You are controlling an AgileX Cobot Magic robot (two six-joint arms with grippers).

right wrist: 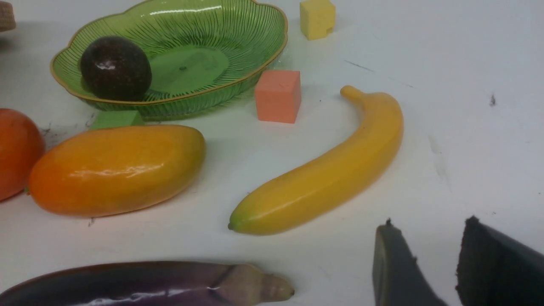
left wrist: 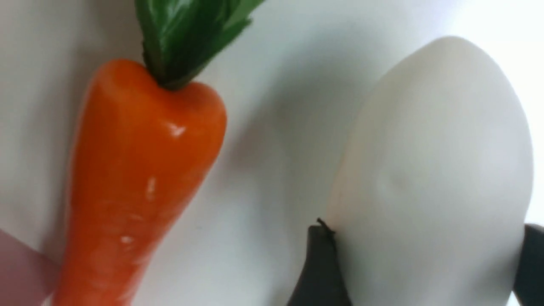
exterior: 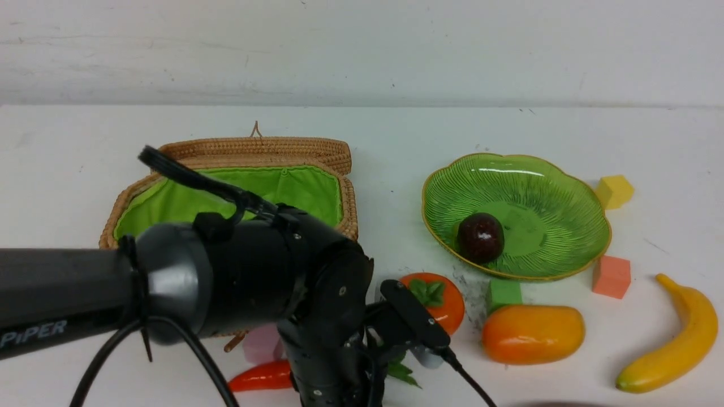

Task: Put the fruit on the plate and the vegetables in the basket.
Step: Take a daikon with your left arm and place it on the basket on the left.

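Note:
In the left wrist view my left gripper (left wrist: 425, 225) is open around the white radish (left wrist: 433, 170), which lies next to the orange carrot (left wrist: 136, 178) on the table. In the front view the left arm (exterior: 243, 277) hides the radish; the carrot (exterior: 260, 377) shows beside it. The mangosteen (exterior: 480, 237) sits in the green plate (exterior: 565, 169). The persimmon (exterior: 438, 299), mango (exterior: 531, 333) and banana (exterior: 673, 339) lie in front of the plate. The basket (exterior: 350, 198) stands open and looks empty. My right gripper (right wrist: 429, 221) is open and empty above the table, near the eggplant (right wrist: 127, 284) and banana (right wrist: 323, 178).
Small cubes lie around the plate: yellow (exterior: 615, 191), salmon (exterior: 611, 276) and green (exterior: 504, 293). A pink cube (exterior: 260, 343) sits by the carrot. The basket's wicker lid (exterior: 260, 148) is folded back behind it. A wall runs along the table's far edge.

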